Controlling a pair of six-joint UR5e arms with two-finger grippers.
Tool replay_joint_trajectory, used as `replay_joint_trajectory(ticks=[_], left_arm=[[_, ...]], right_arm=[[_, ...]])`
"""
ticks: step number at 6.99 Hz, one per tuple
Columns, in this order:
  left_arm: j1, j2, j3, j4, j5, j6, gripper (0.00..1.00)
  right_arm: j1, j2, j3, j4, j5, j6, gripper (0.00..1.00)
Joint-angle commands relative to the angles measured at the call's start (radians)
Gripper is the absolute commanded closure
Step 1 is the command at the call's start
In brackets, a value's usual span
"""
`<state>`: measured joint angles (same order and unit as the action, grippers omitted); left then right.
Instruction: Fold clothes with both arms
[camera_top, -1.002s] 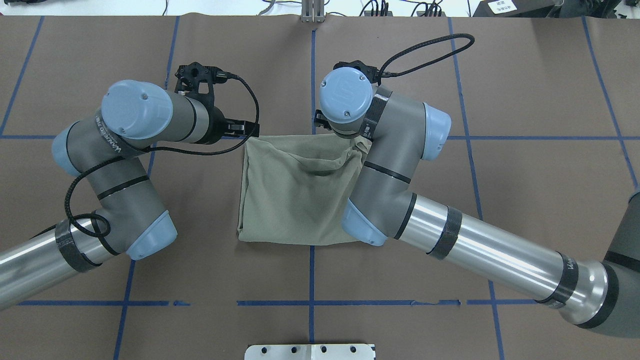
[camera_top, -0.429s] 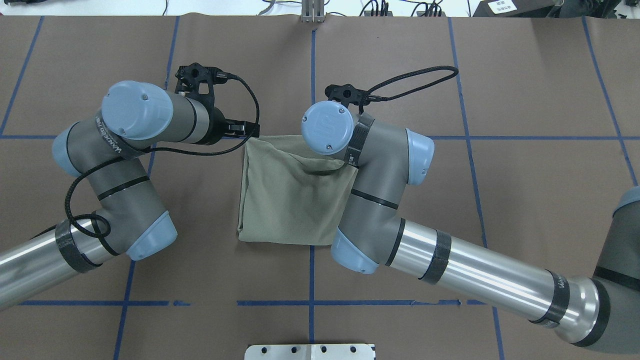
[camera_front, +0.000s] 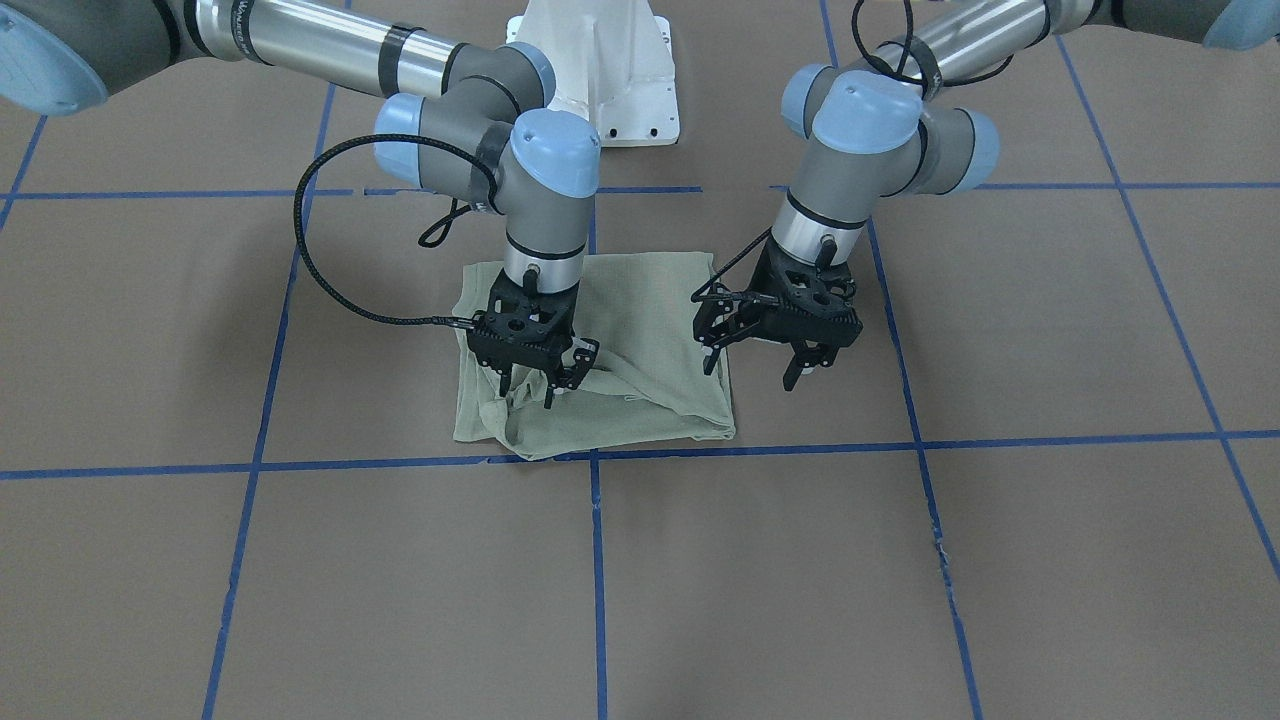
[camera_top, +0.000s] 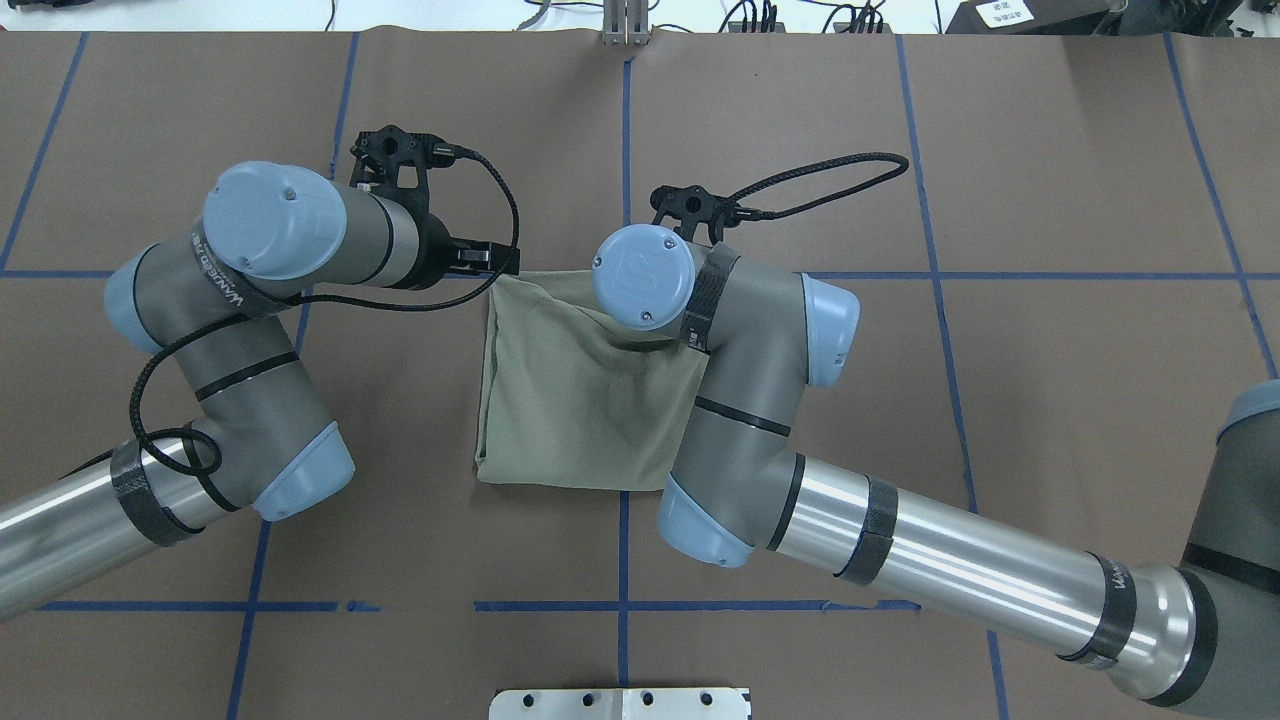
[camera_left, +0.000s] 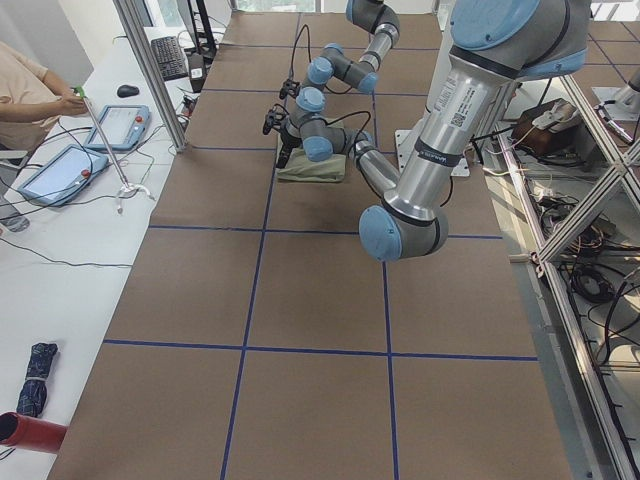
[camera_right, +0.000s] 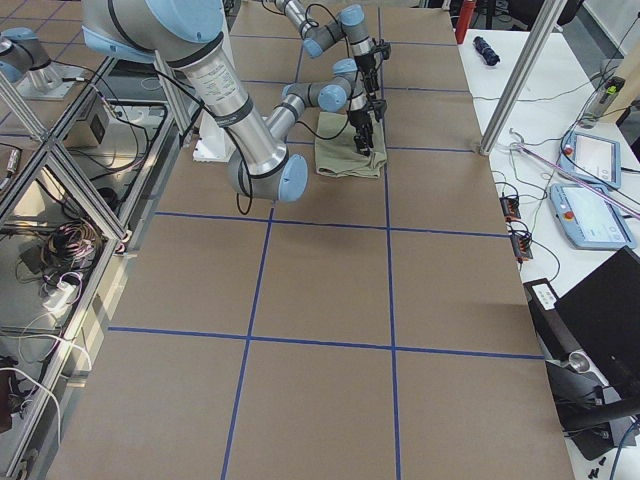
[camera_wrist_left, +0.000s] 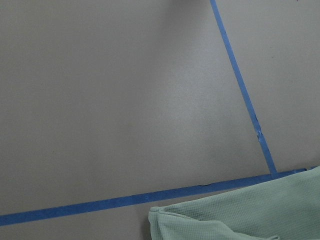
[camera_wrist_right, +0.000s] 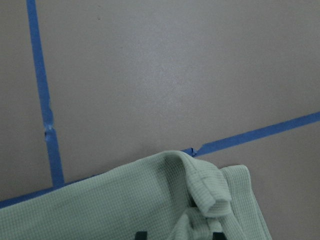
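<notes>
- Shirt (camera_top: 570, 400), sage green and folded to a square, is laid at the table (camera_top: 1050, 380) centre.
- Its far corner is being pinched by the right gripper (camera_front: 538, 385), which has begun to close since earlier; a further fold seems begun.
- Left gripper (camera_front: 750, 370), spread and empty, is held unmoved beside the shirt's edge.

You have a brown-covered table (camera_top: 1050, 150), blue tape lines (camera_top: 625, 150) gridding it, a folded sage-green shirt (camera_top: 570, 400) lying on it, just beside a tape crossing (camera_front: 593, 455), rumpled there.
</notes>
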<state>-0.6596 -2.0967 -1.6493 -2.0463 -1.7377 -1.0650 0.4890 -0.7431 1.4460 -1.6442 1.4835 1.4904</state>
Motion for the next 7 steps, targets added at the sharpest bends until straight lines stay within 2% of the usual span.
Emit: replay_joint_trajectory(ticks=[1, 3, 7], left_arm=[[0.002, 0.001, 0.000, 0.000, 0.000, -0.007, 0.00], [0.002, 0.001, 0.000, 0.000, 0.001, -0.009, 0.00], [0.002, 0.001, -0.001, 0.000, 0.001, -0.009, 0.00]], right_arm=[[-0.003, -0.001, 0.004, -0.006, -0.003, 0.002, 1.00], [-0.004, -0.005, 0.002, -0.003, -0.009, -0.001, 1.00], [0.006, -0.021, -0.025, -0.006, -0.080, -0.021, 1.00]])
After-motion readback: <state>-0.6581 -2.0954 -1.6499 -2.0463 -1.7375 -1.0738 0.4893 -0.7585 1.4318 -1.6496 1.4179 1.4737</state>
